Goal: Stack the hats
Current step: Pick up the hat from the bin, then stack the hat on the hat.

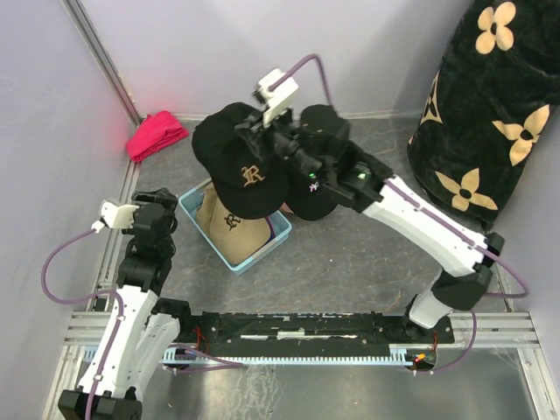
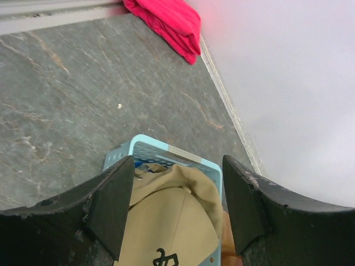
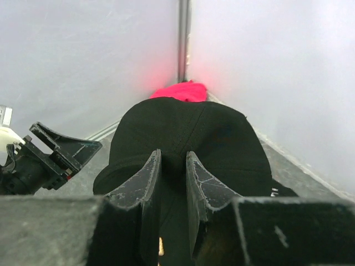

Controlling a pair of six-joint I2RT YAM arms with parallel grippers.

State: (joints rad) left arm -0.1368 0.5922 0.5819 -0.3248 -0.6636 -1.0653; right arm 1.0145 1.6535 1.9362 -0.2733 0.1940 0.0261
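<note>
Black logo cap grasped by right gripper, aloft at 12 o'clock of light-blue basket holding tan cap; left gripper released, at basket's 9 o'clock.

A gold-lettered black cap, a black-lettered tan cap, a pale-blue basket, a red-pink cloth.

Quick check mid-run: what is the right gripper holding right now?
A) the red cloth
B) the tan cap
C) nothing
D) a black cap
D: the right gripper is pinched shut on the black cap, while the tan cap lies in the basket and the red cloth sits in the corner.
</note>
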